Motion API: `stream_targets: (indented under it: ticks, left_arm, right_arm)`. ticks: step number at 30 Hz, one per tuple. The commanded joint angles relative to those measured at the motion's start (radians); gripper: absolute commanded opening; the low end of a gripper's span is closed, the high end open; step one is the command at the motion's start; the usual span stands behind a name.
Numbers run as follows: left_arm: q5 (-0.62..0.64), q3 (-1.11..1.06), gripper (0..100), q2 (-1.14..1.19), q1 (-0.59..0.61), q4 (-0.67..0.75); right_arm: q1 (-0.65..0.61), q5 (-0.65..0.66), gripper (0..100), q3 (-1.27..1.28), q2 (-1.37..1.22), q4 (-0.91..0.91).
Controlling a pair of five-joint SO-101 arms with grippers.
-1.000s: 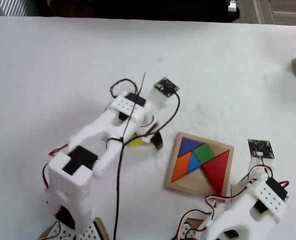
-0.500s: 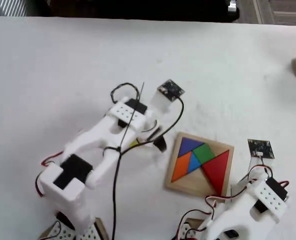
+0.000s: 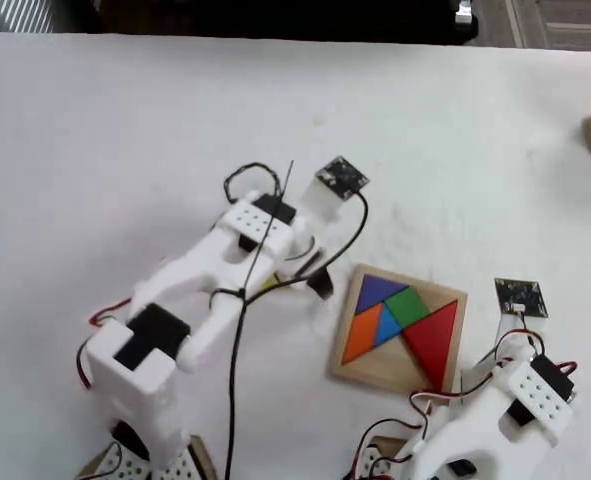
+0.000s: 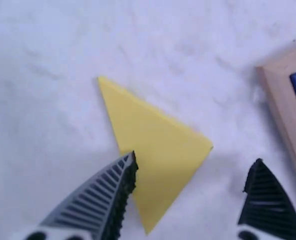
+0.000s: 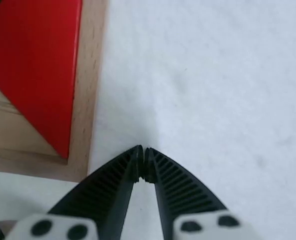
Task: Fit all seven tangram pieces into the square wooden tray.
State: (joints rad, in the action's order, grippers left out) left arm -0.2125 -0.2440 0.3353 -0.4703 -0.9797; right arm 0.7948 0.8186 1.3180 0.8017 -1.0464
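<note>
Yellow triangular tangram piece (image 4: 153, 155): laid flat on the white table (image 3: 125, 100), toward its near edge, just beside the square wooden tray (image 4: 278, 105), not yet seated in it. Left gripper (image 4: 194, 167): fingers spread wide, one tip over the piece, the other over bare table. Risk judged: so thin a piece may be skidded or tipped rather than pinched, then jammed against the tray rim. Right gripper (image 5: 142, 155): fingers closed on nothing, placed by the tray corner.

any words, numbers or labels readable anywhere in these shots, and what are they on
No text can be read.
The tangram pieces, the wooden tray and the yellow triangle are plain, with no print.
The small circuit boards may carry markings, but these are too small to read.
</note>
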Motion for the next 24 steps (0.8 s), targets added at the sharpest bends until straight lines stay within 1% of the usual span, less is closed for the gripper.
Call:
stream_targets:
  ticks: [1,6,12,24]
  left_arm:
    - [0.006,0.006,34,0.008,0.010,-0.034]
    - [0.008,0.008,34,0.010,0.010,-0.034]
    - [0.006,0.009,34,0.010,0.050,-0.034]
    - [0.000,0.008,34,0.012,0.045,-0.034]
  right_arm:
    - [-0.008,0.032,1.8,-0.006,0.022,0.010]
    - [-0.007,0.032,1.8,-0.005,0.022,0.010]
    - [-0.007,0.032,1.8,-0.005,0.022,0.010]
    - [-0.005,0.031,1.8,-0.005,0.022,0.010]
